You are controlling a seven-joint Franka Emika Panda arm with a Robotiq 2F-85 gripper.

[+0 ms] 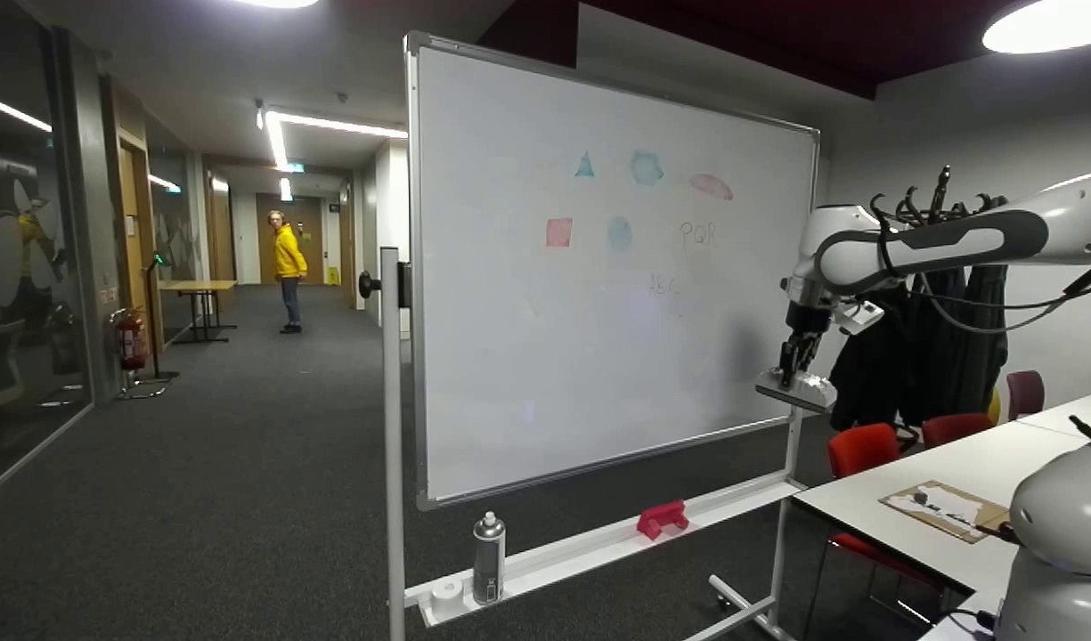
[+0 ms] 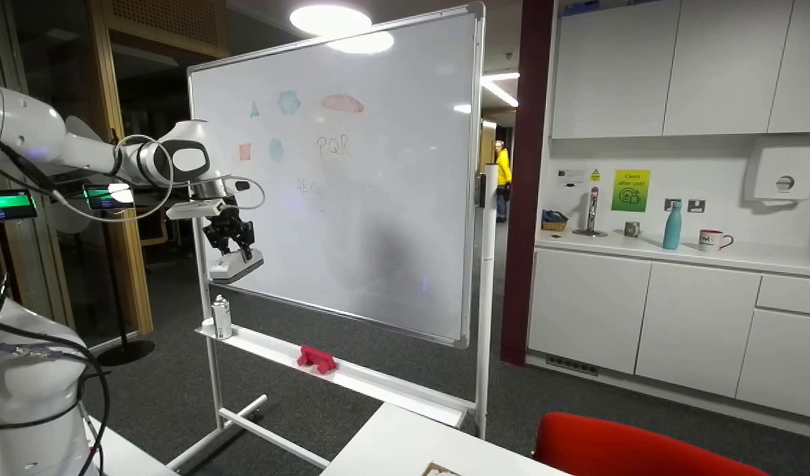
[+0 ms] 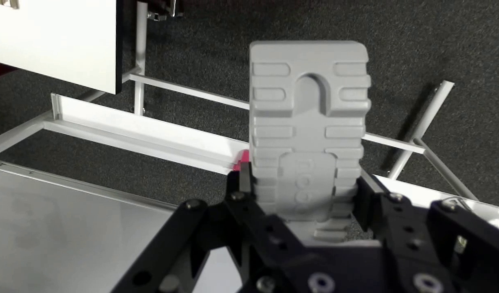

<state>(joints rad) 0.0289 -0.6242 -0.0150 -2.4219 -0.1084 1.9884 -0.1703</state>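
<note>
Glass (image 1: 28, 267) fills the left edge in an exterior view, with a red fire extinguisher (image 1: 133, 341) near it and a small table (image 1: 198, 287) farther down the corridor. A person (image 1: 289, 254) in a yellow top stands to the right of that table. Next comes a whiteboard (image 1: 545, 374) on a stand, and the shelf (image 1: 581, 554) below it carries, in order, a white roll (image 1: 447, 596) (its kind is unclear), an upright silver spray can (image 1: 489, 561) and a pinkish-red holder (image 1: 663, 519). Faint marks cross the board: a red square (image 1: 558, 232), a blue triangle (image 1: 584, 166), a blue circle (image 1: 620, 233), a blue hexagon (image 1: 647, 167), then letters and a red oval (image 1: 712, 186).

By the board's lower right corner hangs a white eraser (image 1: 808, 386), held in the gripper (image 3: 305, 183). The fingers (image 3: 246, 179) press on its two long sides, and in the wrist view much of its length sticks out past them. Its long axis runs up that view, straight away from the gripper, with the notched end toward the top and the ribbed back facing the camera (raised lettering lies lengthwise there). In both exterior views the dark underside (image 1: 793, 400) faces down. Whether it touches the board, I cannot tell.

Farther right are dark coats (image 1: 937, 347), a red chair (image 1: 864, 448) and a white desk (image 1: 1021, 454) with a sheet of cardboard (image 1: 990, 513) on it.
</note>
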